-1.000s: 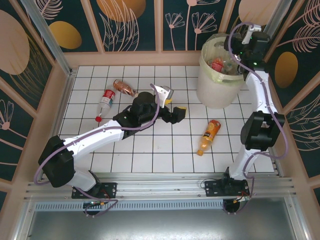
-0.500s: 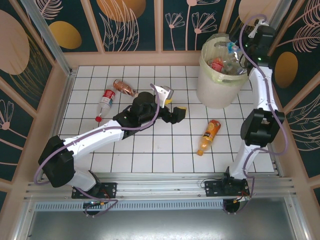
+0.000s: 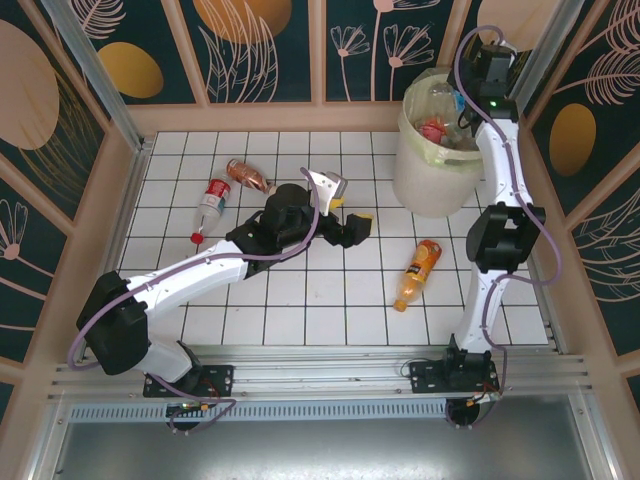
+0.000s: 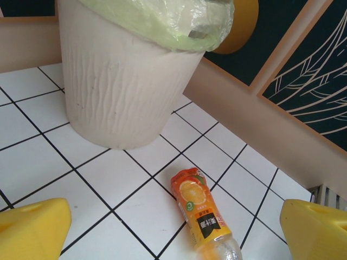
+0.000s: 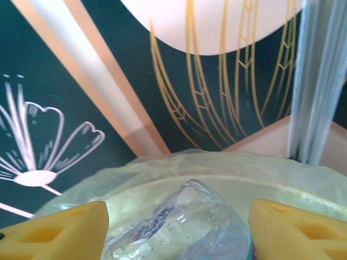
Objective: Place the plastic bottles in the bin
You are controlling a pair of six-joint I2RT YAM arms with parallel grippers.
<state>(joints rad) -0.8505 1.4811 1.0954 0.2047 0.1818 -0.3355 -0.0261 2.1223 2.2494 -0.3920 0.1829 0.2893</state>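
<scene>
- How does the left gripper point(image 4: 173, 230) stand?
- Wide open and holding nothing. Its two yellow fingers point(image 4: 32, 230) sit in the lower corners of the wrist view.
- What lies beyond it?
- The orange bottle point(image 4: 203, 214), flat on the tiles point(image 4: 32, 162). It is just ahead, a little right of the middle of the gap. Its long axis runs away from the gripper on a slant. One end points towards the bin point(image 4: 124, 92) and the other back towards the near edge. That puts it roughly crosswise to the line the fingers close on, so I'd judge a small wrist turn would square it.
- And the right gripper point(image 5: 173, 230)?
- Its fingers are apart and grip nothing. It hangs over the bin's mouth, with a clear bottle point(image 5: 184, 211) lying inside below it. It is well apart from the orange bottle, so the left arm is the nearer one.
</scene>
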